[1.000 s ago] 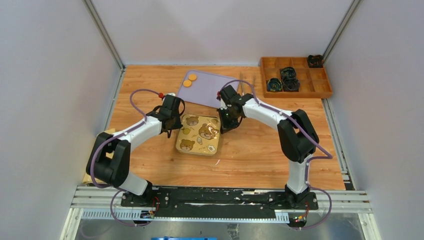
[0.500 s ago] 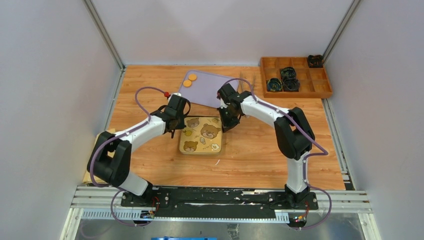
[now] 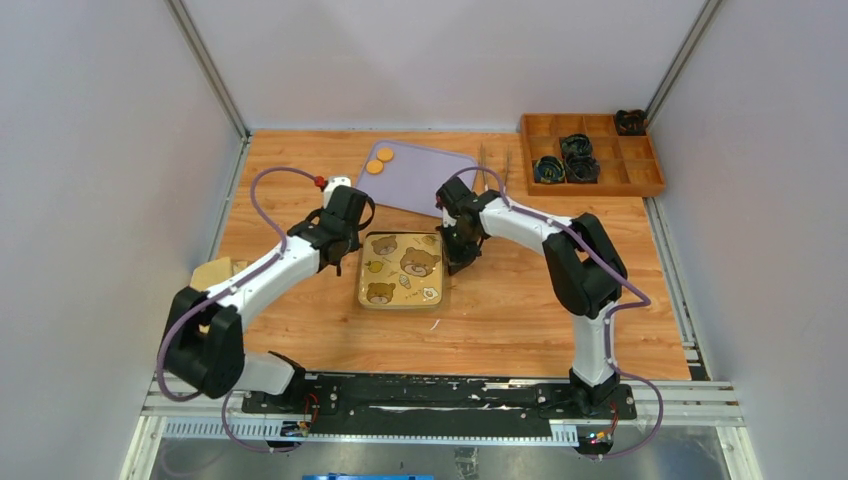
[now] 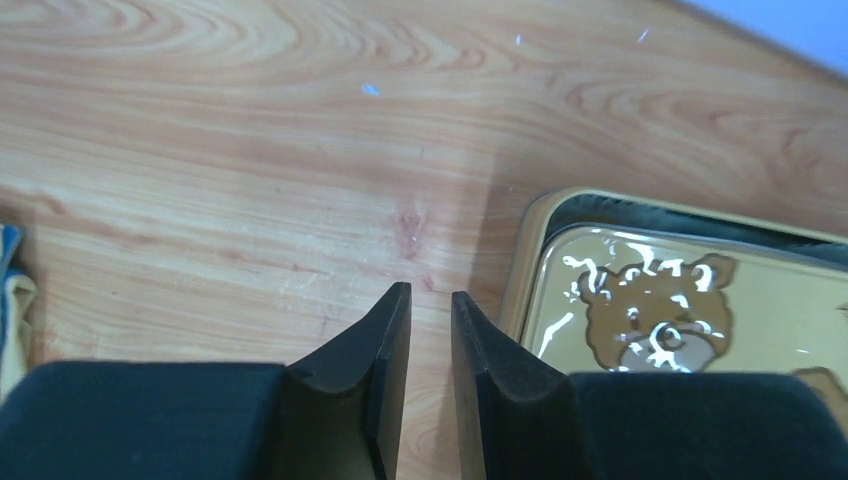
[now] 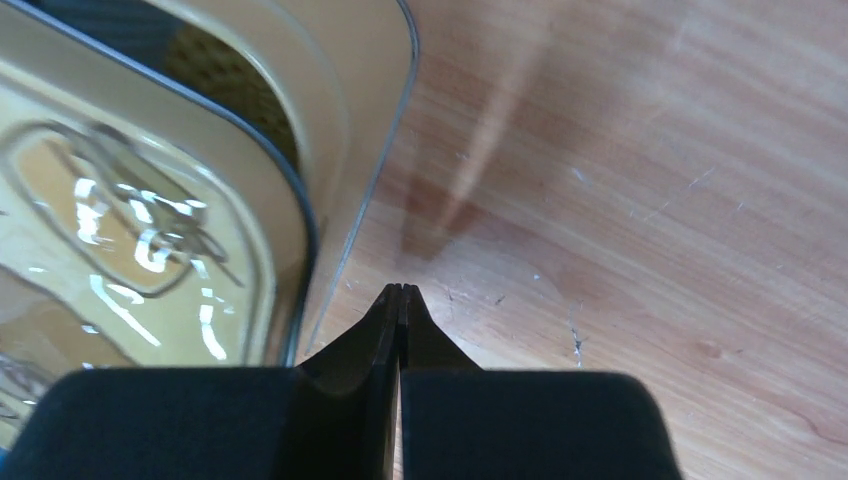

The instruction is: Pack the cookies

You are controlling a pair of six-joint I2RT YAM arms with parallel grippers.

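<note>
Two cookies point(image 3: 375, 167) are seen side by side on one purple mat point(image 3: 430, 180), beyond one bear-printed tin point(image 3: 402, 270). The tin is flanked by the left gripper point(image 4: 430, 293), its fingers held slightly apart, and the right gripper point(image 5: 401, 290), its fingers pressed together on nothing.

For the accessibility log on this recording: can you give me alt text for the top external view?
The robot's left hand and right hand flank a bear-print tin in the middle of a wooden table. Behind the tin, two orange cookies lie on a purple mat; a wooden compartment tray sits in the far right corner.
</note>
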